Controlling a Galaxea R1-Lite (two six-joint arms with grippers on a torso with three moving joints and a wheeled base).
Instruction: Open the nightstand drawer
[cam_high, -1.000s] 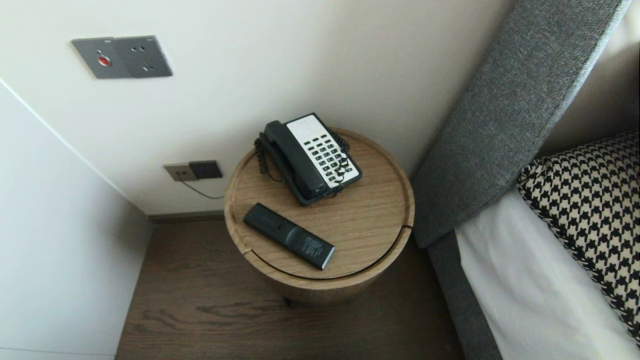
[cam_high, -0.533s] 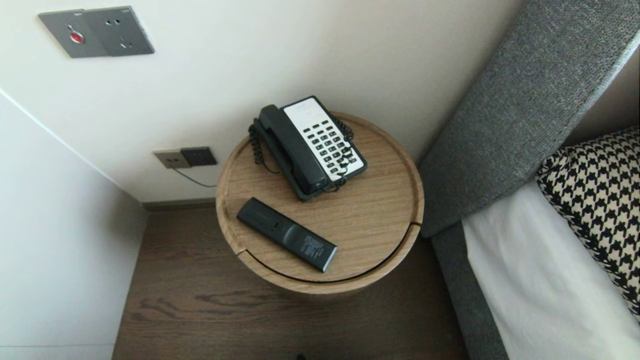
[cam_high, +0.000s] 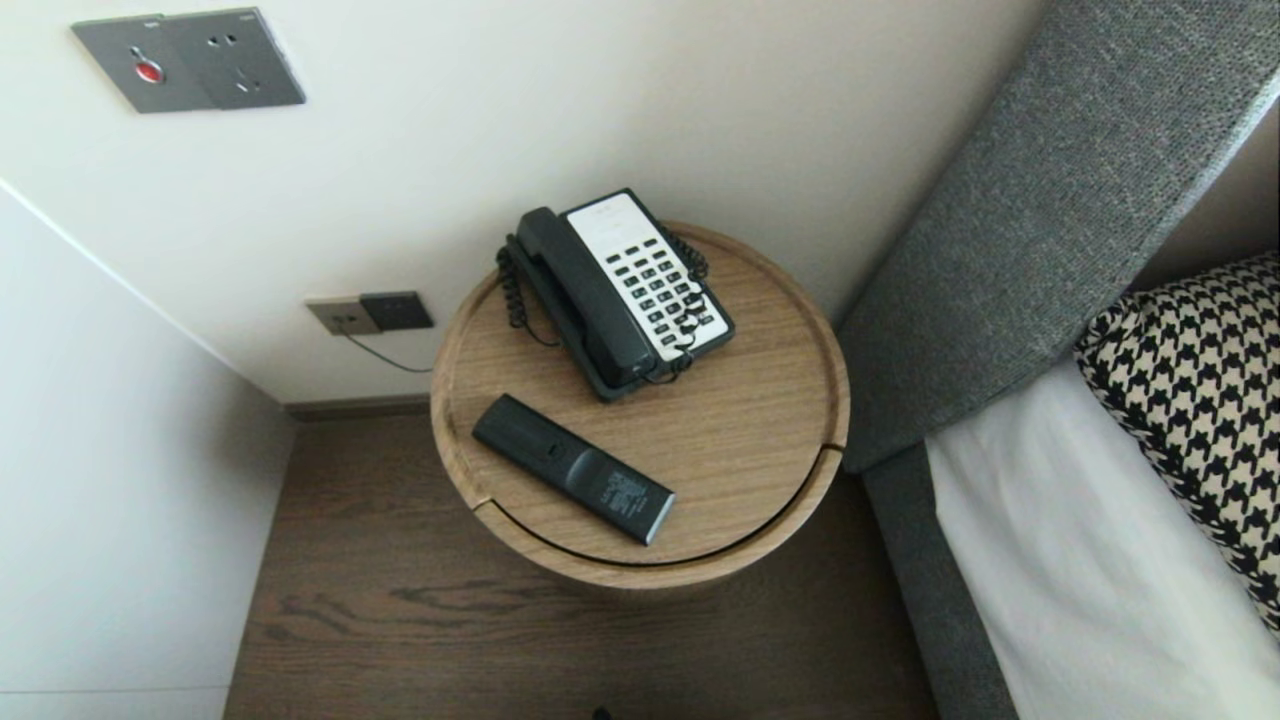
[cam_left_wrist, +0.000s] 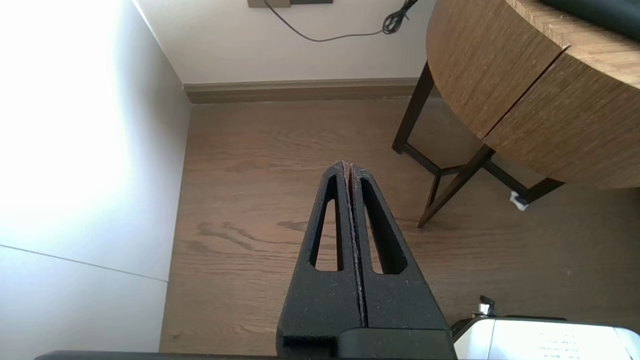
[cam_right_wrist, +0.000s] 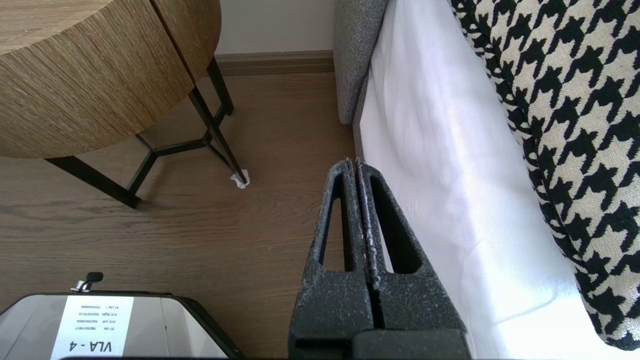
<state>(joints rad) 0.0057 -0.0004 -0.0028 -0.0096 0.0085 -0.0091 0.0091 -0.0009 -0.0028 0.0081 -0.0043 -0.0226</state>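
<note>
A round wooden bedside table (cam_high: 760, 440) carries a black and white desk phone (cam_high: 620, 290) at its back and a black remote control (cam_high: 572, 468) near its front left. Neither arm shows in the head view. My left gripper (cam_left_wrist: 347, 166) hangs shut and empty above the wooden floor, left of the table's drum (cam_left_wrist: 525, 95) and dark legs (cam_left_wrist: 450, 185). Also shut and empty, my right gripper (cam_right_wrist: 353, 162) hangs low between the table (cam_right_wrist: 90, 90) and the white sheet of the bed (cam_right_wrist: 440, 165).
A grey upholstered headboard (cam_high: 1010, 240) and bed with a houndstooth pillow (cam_high: 1200, 400) stand to the right. Walls close in on the left and behind, with a socket plate (cam_high: 370, 313) and cable. My white base (cam_right_wrist: 100, 325) shows low in both wrist views.
The head camera has tilted, so the whole scene has shifted upward and looks slightly closer. Phone and remote lie as before on the table. Neither arm has moved.
</note>
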